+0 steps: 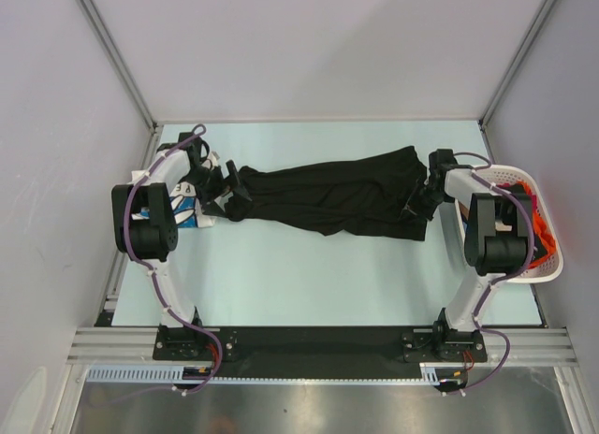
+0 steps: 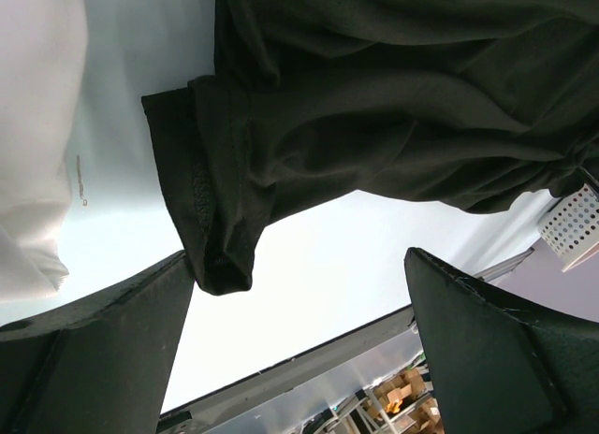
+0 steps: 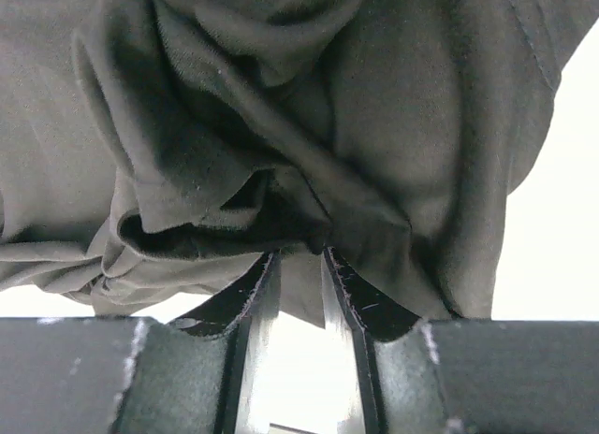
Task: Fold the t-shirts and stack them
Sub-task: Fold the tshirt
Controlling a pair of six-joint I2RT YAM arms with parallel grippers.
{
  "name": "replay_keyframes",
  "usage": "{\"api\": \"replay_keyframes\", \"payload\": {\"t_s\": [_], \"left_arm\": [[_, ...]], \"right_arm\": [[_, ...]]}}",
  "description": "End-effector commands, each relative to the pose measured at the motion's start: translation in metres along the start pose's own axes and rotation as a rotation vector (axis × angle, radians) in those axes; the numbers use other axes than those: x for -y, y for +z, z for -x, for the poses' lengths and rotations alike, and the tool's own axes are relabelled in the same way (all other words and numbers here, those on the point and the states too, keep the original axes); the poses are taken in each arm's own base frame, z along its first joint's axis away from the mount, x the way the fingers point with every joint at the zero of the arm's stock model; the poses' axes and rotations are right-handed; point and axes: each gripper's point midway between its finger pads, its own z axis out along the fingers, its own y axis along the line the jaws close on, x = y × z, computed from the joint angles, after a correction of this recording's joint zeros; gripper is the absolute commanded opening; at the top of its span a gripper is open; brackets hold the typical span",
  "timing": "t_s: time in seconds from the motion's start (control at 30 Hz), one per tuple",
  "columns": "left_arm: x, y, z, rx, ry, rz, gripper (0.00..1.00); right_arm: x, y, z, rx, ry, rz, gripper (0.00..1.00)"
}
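The black t-shirt (image 1: 328, 195) is seen stretched in a rumpled band, left to right, across the far half of the table (image 1: 318, 284). Its right end is pinched by the right gripper (image 1: 418, 203), whose fingers (image 3: 253, 284) are drawn narrow on a bunched fold. The left gripper (image 1: 225, 186) is spread wide with nothing held, and a sleeve hem is seen just beside one finger (image 2: 140, 340). A white printed t-shirt (image 1: 192, 209) is found under the left arm at the table's left edge. The basket (image 1: 552, 266) is set at the right edge, with orange cloth (image 1: 543, 230) inside. Bare table is left along the near side, between the shirt and the arm bases.
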Motion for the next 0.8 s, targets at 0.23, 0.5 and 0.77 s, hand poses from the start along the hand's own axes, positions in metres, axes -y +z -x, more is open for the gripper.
{"api": "replay_keyframes", "payload": {"t_s": [0.23,0.5,0.77], "left_arm": [[0.017,-0.030,0.010,0.079,0.051,-0.006,1.00],[0.012,-0.026,0.007,0.071,0.042,0.010,1.00],[0.013,-0.024,0.006,0.066,0.041,-0.002,1.00]], "right_arm": [[-0.015,0.010,0.012,0.028,-0.022,0.055,0.00],[-0.045,-0.043,0.031,0.164,-0.056,0.142,0.00],[-0.073,-0.083,0.071,0.376,-0.110,0.222,0.00]]}}
